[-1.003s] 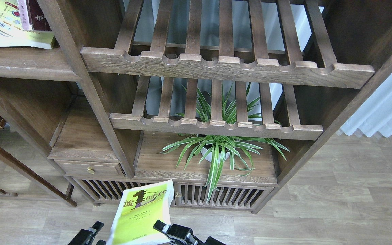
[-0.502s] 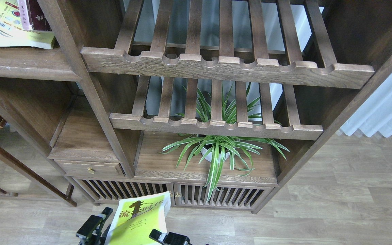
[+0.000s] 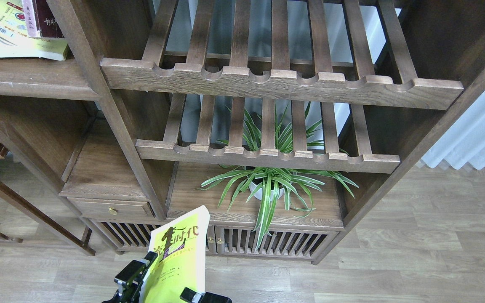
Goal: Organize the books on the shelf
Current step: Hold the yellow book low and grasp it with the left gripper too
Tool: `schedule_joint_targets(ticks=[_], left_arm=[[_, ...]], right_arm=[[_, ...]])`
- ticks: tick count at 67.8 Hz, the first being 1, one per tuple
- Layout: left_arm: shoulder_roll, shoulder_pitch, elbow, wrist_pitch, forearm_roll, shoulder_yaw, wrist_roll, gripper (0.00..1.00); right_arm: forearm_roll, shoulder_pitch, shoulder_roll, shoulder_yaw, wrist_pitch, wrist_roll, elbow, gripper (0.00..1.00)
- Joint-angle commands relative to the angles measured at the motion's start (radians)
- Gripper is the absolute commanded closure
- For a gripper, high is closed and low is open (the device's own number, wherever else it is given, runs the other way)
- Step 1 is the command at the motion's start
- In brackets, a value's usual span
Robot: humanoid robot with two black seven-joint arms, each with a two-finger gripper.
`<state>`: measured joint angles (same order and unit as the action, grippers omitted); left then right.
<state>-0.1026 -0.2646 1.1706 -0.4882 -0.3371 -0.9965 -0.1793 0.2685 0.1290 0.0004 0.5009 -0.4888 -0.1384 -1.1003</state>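
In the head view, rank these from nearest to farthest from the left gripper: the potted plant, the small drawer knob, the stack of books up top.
From the left gripper:
1. Drawer knob, just above it, slightly left.
2. Potted plant, up to the right, on the low board.
3. Stack of books, far up at the top left.

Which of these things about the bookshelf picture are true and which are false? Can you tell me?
1. A yellow-green book is held up in front of the cabinet. True.
2. The plant sits on the top slatted rack. False: it stands on the solid board under the lower rack.
3. Books lie on the upper left shelf. True.
4. The left tool is far from the yellow-green book. False: it is against the book's left edge.
5. The small drawer has a round gold knob. True.
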Motion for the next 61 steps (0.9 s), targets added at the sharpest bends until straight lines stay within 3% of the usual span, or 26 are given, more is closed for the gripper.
schedule_joint_targets(ticks=[1, 20, 48, 51, 54, 55, 56, 57, 61], left_arm=[[0.001, 0.004, 0.000, 0.000, -0.002, 0.010, 0.003, 0.89], [-0.052, 0.004, 0.001, 0.000, -0.022, 0.003, 0.003, 0.91], [-0.121, -0.036, 0.027, 0.000, -0.026, -0.005, -0.002, 0.91], [-0.121, -0.041, 0.034, 0.000, -0.025, -0.010, -0.002, 0.91], [-0.123, -0.041, 0.030, 0.000, -0.025, -0.019, 0.001, 0.91], [-0.121, -0.041, 0.030, 0.000, -0.025, -0.027, 0.003, 0.91], [-0.123, -0.041, 0.030, 0.000, -0.026, -0.028, 0.004, 0.91], [-0.123, -0.041, 0.037, 0.000, -0.026, -0.034, 0.009, 0.91], [-0.121, -0.041, 0.046, 0.000, -0.030, -0.040, 0.017, 0.90]], right_arm=[[0.000, -0.003, 0.000, 0.007, 0.000, 0.002, 0.008, 0.90], [0.006, -0.043, 0.000, 0.059, 0.000, 0.005, 0.125, 0.88], [0.009, -0.081, 0.000, 0.062, 0.000, 0.014, 0.168, 0.86], [0.009, -0.081, 0.000, 0.062, 0.000, 0.014, 0.169, 0.81], [0.006, -0.081, 0.000, 0.059, 0.000, 0.014, 0.169, 0.61], [0.003, -0.081, 0.000, 0.058, 0.000, 0.014, 0.168, 0.43], [0.001, -0.081, 0.000, 0.056, 0.000, 0.014, 0.168, 0.35], [-0.002, -0.083, 0.000, 0.051, 0.000, 0.013, 0.168, 0.18], [-0.006, -0.080, 0.000, 0.051, 0.000, 0.014, 0.160, 0.10]])
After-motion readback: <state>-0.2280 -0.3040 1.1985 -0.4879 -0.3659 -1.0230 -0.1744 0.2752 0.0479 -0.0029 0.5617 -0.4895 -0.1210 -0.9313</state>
